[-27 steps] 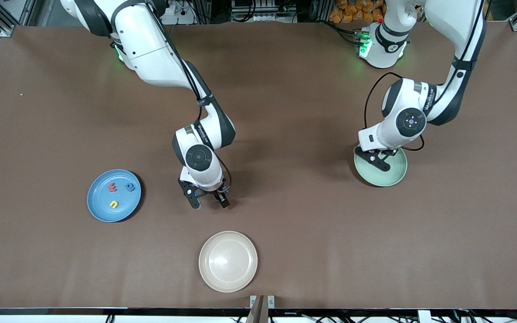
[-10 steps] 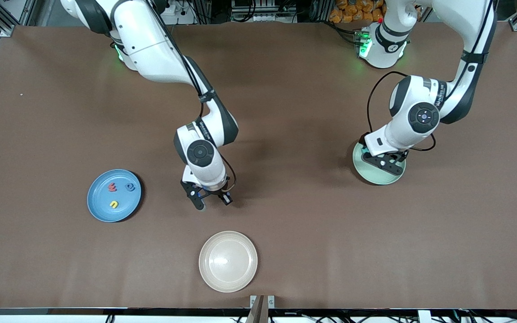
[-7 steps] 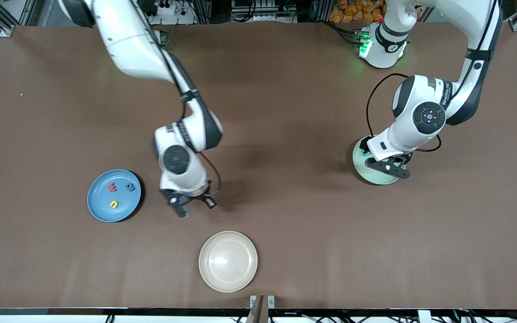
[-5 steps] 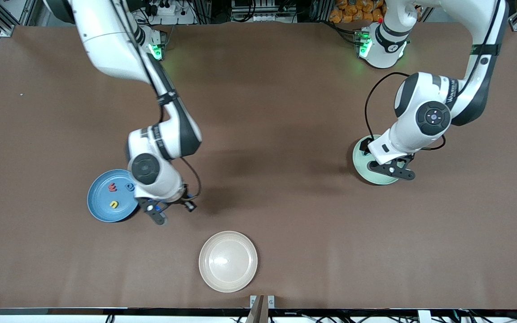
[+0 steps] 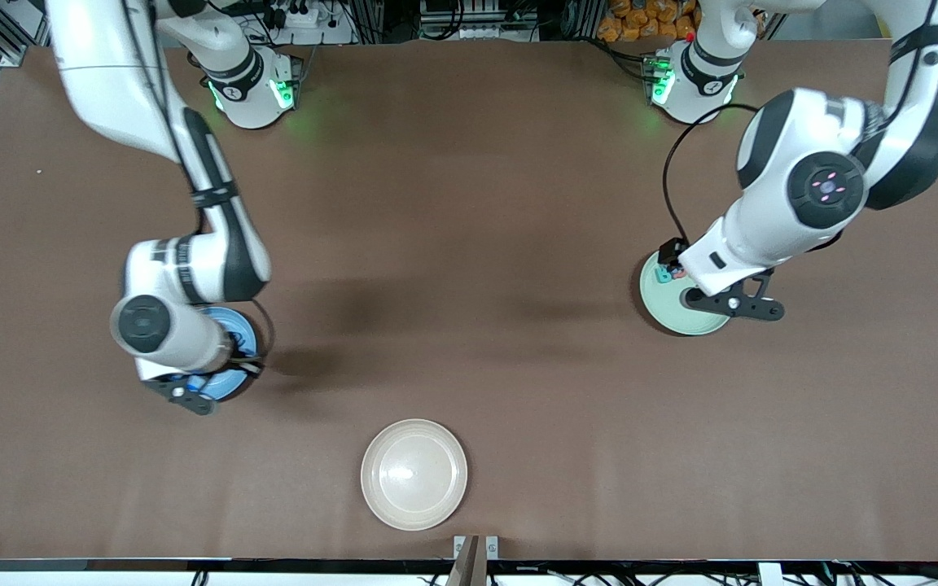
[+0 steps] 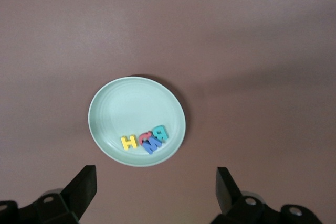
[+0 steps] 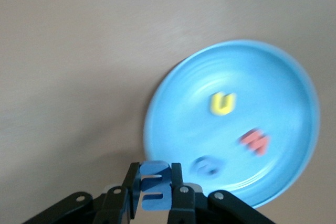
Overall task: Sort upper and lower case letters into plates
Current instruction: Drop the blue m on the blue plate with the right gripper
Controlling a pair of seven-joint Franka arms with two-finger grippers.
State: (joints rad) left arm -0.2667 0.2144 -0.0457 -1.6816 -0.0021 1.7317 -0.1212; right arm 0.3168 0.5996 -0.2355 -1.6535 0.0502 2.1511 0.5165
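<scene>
My right gripper (image 7: 155,186) is shut on a small blue letter (image 7: 155,190). It hangs over the edge of the blue plate (image 7: 262,77), which holds a yellow letter (image 7: 222,103), a red letter (image 7: 255,141) and a blue letter (image 7: 207,166). In the front view the right gripper (image 5: 190,395) covers most of the blue plate (image 5: 229,384). My left gripper (image 6: 155,198) is open and empty, high over the edge of the mint green plate (image 6: 126,108). That plate holds a yellow H (image 6: 129,141), a red letter (image 6: 146,136), a blue M (image 6: 153,146) and a teal R (image 6: 160,132).
An empty cream-beige plate (image 5: 414,474) sits near the table's front edge, nearer to the front camera than both other plates. The mint plate (image 5: 664,313) lies toward the left arm's end, under the left gripper (image 5: 734,305). The brown table (image 5: 469,244) is bare between the plates.
My right arm has swung from the table's middle to the blue plate, carrying the blue letter. My left gripper has risen and drifted off the mint plate's middle, uncovering its letters.
</scene>
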